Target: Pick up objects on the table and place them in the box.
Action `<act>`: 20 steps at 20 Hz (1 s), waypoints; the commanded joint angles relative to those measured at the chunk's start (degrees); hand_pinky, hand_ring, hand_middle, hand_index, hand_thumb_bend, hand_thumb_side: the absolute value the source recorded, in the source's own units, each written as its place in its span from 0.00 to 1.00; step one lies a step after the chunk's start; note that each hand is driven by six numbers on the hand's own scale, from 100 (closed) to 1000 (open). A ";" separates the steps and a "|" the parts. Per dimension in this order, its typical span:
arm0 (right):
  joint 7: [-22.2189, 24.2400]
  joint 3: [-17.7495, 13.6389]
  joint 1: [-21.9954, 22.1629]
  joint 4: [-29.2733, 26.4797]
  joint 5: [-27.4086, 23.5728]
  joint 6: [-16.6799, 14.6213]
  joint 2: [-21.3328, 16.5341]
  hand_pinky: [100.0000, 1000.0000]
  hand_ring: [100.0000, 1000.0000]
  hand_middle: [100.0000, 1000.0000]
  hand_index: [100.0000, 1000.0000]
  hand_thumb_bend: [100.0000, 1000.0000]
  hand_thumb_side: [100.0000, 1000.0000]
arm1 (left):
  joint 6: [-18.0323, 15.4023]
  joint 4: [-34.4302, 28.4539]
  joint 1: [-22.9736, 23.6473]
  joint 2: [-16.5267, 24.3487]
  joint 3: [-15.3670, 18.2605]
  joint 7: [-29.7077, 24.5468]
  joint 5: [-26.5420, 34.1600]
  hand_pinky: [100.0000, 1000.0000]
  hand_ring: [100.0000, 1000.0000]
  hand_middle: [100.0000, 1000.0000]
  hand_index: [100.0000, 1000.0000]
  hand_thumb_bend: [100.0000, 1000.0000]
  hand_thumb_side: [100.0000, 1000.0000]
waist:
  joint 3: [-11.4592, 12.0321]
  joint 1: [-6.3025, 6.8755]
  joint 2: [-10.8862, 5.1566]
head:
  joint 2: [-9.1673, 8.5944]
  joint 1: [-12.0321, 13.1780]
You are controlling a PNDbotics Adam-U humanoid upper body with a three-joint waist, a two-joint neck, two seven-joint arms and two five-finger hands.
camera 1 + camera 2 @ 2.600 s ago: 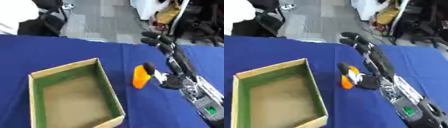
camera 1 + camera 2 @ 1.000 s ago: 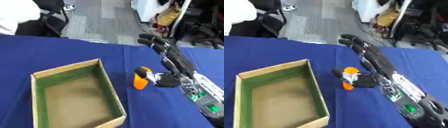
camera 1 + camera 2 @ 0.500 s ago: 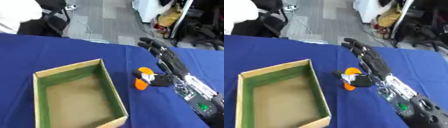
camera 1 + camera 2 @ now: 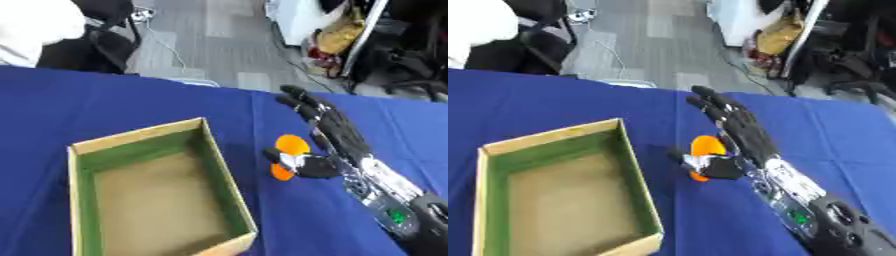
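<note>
Orange object [image 4: 287, 154] on blue counter [image 4: 131, 105], just right of box [image 4: 226, 180] | my right hand [image 4: 741, 134] nearer, fingers straight along its right, thumb beneath | long axis stands upright

Both views come from the robot's head, set high and close over the blue tabletop [image 4: 131, 105], looking steeply down and forward across it. The far edge of the tabletop crosses the upper part of each view, with grey floor and chairs beyond. The two eyes sit side by side and share almost the whole scene: the open box [image 4: 219, 167] toward the near left corner, the orange object [image 4: 706, 146] near the middle, and the right hand [image 4: 741, 132] reaching in from the near right corner. In the right eye view everything lies slightly further left.
</note>
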 commanded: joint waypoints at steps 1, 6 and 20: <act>-0.58 0.09 -0.68 0.27 0.69 -0.12 -0.54 0.81 0.83 0.92 0.90 0.58 1.00 | -0.04 -0.81 -0.83 0.51 0.11 -0.19 0.03 0.99 0.84 0.86 0.78 0.09 0.85 | -0.19 0.34 -1.08 | -0.61 -0.07; 0.16 0.83 -0.82 2.07 1.65 -0.55 0.24 0.81 0.82 0.92 0.90 0.61 1.00 | -0.16 -0.81 -0.77 0.56 0.08 -0.22 0.04 0.99 0.84 0.86 0.78 0.09 0.85 | -0.28 0.43 -1.08 | -0.70 0.04; 0.38 0.92 -1.98 6.16 3.23 -0.75 0.24 0.77 0.82 0.91 0.90 0.60 1.00 | -0.17 -0.81 -1.20 0.33 -0.21 -0.55 0.34 0.99 0.84 0.86 0.78 0.09 0.85 | 0.10 0.31 -0.88 | -1.48 -0.08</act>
